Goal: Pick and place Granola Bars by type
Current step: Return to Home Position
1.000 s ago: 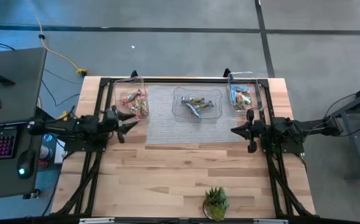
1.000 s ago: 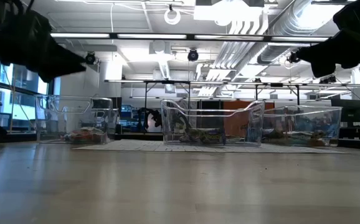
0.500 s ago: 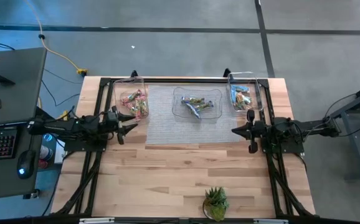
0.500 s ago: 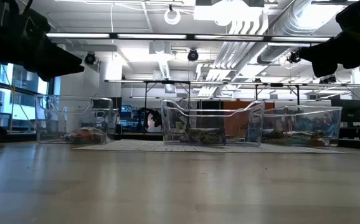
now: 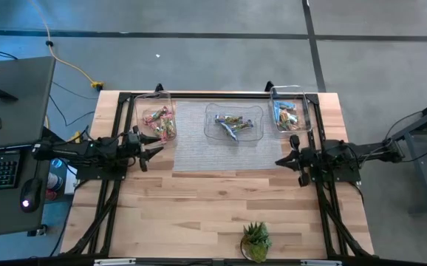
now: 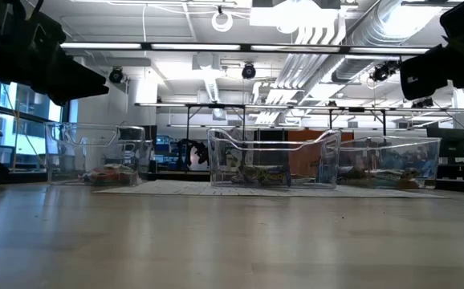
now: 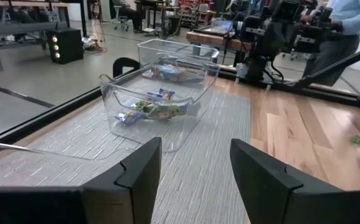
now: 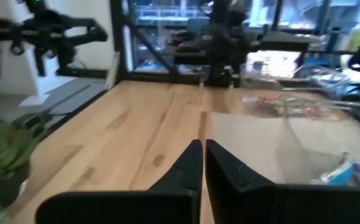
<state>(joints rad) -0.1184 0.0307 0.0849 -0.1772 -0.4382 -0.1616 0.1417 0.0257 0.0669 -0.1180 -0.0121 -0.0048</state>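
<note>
The granola bars lie in three clear bins along the far side. In the high view the left bin [image 5: 156, 118] holds pink-red and tan bars, the middle bin [image 5: 233, 124] green and blue ones, and the right bin [image 5: 287, 111] blue and orange ones. My left gripper [image 5: 158, 151] hovers open just near of the left bin, pointing right. Its wrist view looks between the spread fingers [image 7: 195, 149] at the middle bin's bars [image 7: 152, 111]. My right gripper [image 5: 278, 160] [image 8: 203, 146] hovers shut, near of the right bin, pointing left. Neither gripper holds anything.
The middle bin stands on a grey woven mat [image 5: 213, 151]. A small green potted plant [image 5: 255, 241] stands at the near edge. Bare wood lies between the mat and the plant. Dark frame rails run along the table's sides. A person [image 7: 354, 12] stands beyond the right arm.
My right gripper has drawn back a little toward the table's right edge and near side, and its wrist has turned. My left gripper has barely moved. The bins and bars have stayed put.
</note>
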